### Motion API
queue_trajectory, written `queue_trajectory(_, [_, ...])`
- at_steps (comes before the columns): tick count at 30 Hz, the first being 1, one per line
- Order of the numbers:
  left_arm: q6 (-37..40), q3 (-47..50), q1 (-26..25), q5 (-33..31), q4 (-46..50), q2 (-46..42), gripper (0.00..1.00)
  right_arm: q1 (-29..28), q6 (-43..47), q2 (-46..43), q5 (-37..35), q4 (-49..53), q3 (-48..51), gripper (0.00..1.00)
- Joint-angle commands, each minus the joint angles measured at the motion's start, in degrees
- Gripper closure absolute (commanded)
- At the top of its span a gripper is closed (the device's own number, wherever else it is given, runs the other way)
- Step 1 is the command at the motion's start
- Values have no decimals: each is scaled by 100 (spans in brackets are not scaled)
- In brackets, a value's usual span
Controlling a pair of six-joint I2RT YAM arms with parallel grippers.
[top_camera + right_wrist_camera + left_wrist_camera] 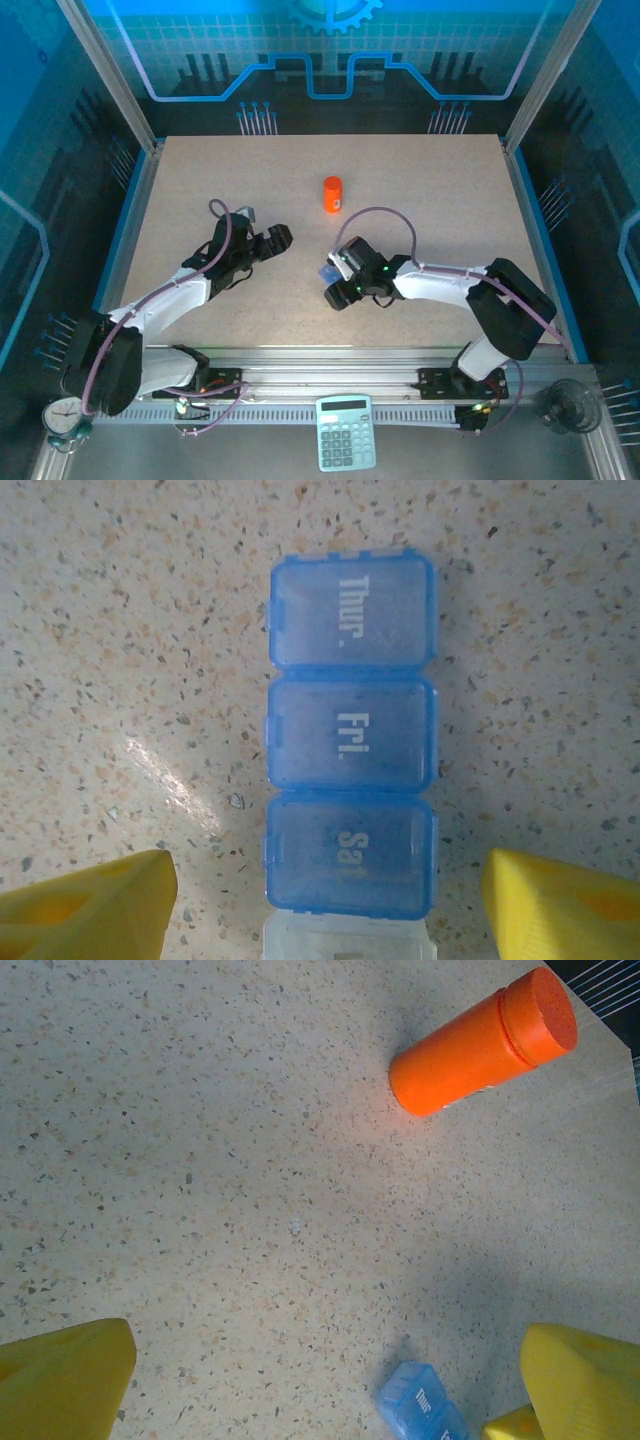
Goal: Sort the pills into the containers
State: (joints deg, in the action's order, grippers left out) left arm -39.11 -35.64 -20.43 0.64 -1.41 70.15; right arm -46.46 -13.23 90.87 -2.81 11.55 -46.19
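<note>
Evidently the sorting proper has not begun. The left pincer (328,1350) hangs over bare table (200,1160) with its yellow fingers (70,1380) wide apart and nothing between them. Ahead of it and off to its right stands the orange bottle (332,193), cap on. The pill box (350,750) lies straight under the right pincer (330,880), which is also spread, one finger either side of the box's Sat end and, as far as I can tell, touching neither side.

I judge the step in hand to be the approach to the box. The next move calls for a square descent, then either a grip on the box or a lift of one lid, since all three blue lids look shut.

The right wrist view gives the labels Thur, Fri and Sat, with a pale compartment below them. In the top view the box is a blue sliver by the pincer. The left wrist view catches its Thur corner near that pincer's right finger.
</note>
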Motion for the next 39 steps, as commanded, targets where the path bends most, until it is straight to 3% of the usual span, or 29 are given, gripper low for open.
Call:
queue_trajectory(1, [-35, -210, -53, 155, 75, 45, 1, -99, 93, 158, -204, 150, -146, 21])
queue_trajectory(11, [-86, -228, -58, 217, 36, 102, 1, -122, 84, 357, -193, 36, -100, 33])
queue_trajectory(21, [-504, -226, -57, 311, -36, 57, 1, -46, 2, 190, -89, -34, -84, 59])
queue_trajectory(30, [-905, 72, -58, 960, -870, -638, 1, 486, -535, -654, 679, -240, -190, 62])
queue_trajectory(35, [-1142, -61, -127, 1597, -1149, -491, 1, 714, -813, -869, 966, -280, -540, 63])
queue_trajectory(39, [-1209, -216, -340, 1727, -1271, -328, 1, 752, -955, -826, 1040, -281, -791, 63])
